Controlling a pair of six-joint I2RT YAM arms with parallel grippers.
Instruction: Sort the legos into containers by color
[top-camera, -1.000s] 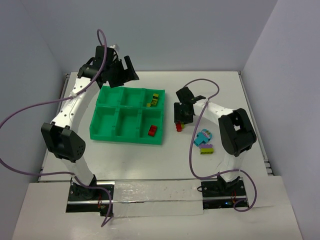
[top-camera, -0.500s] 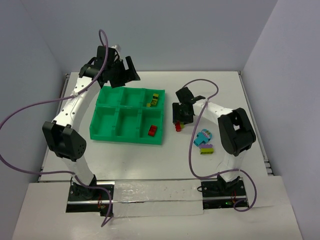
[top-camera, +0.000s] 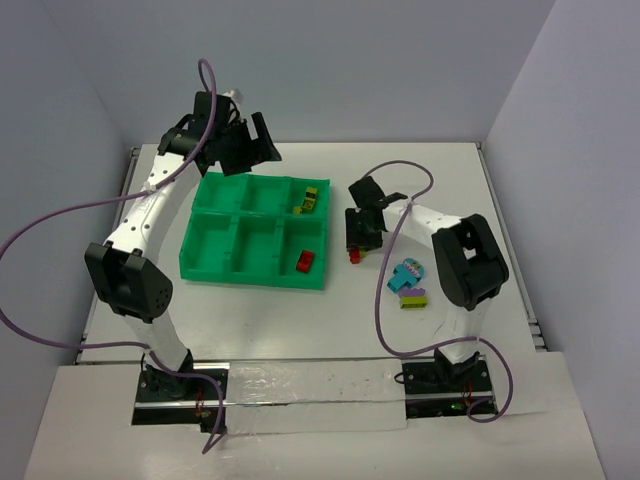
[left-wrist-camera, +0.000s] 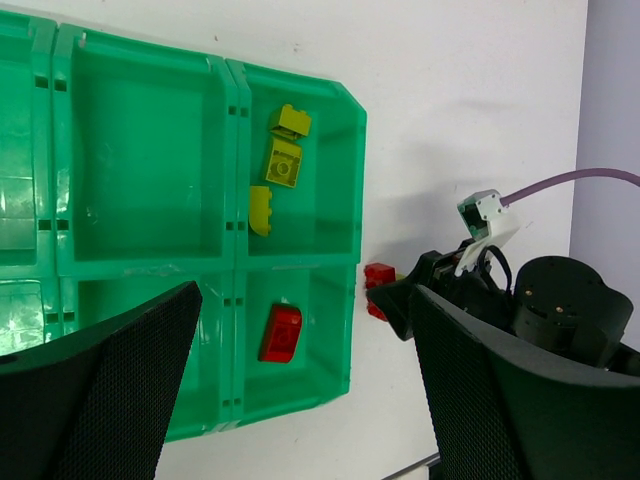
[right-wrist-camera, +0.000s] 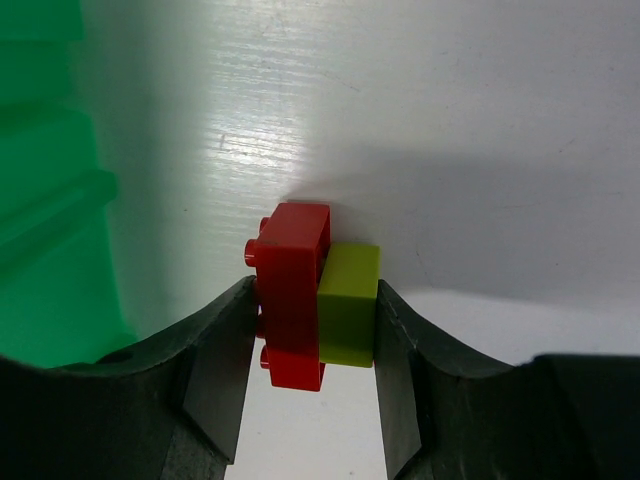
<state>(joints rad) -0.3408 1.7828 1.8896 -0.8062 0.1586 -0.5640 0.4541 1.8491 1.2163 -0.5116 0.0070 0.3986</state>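
Observation:
The containers are the six compartments of one green tray (top-camera: 255, 278) (left-wrist-camera: 232, 200). Its far right compartment holds yellow-green legos (top-camera: 309, 198) (left-wrist-camera: 283, 160), and its near right one holds a red lego (top-camera: 305, 261) (left-wrist-camera: 280, 333). Just right of the tray, my right gripper (top-camera: 356, 250) (right-wrist-camera: 315, 330) is shut on a red lego (right-wrist-camera: 292, 300) and a yellow-green lego (right-wrist-camera: 348, 305) pressed side by side on the table. My left gripper (top-camera: 250, 150) (left-wrist-camera: 305, 300) hangs open above the tray's far edge, with nothing between its fingers.
A cyan lego (top-camera: 407, 273) and a purple and yellow-green lego (top-camera: 413, 298) lie on the table right of my right gripper. The tray's right wall (right-wrist-camera: 50, 200) stands close to the left of the held legos. Grey walls enclose the table.
My right gripper and the red lego under it have shifted slightly toward the tray. The left arm has not moved.

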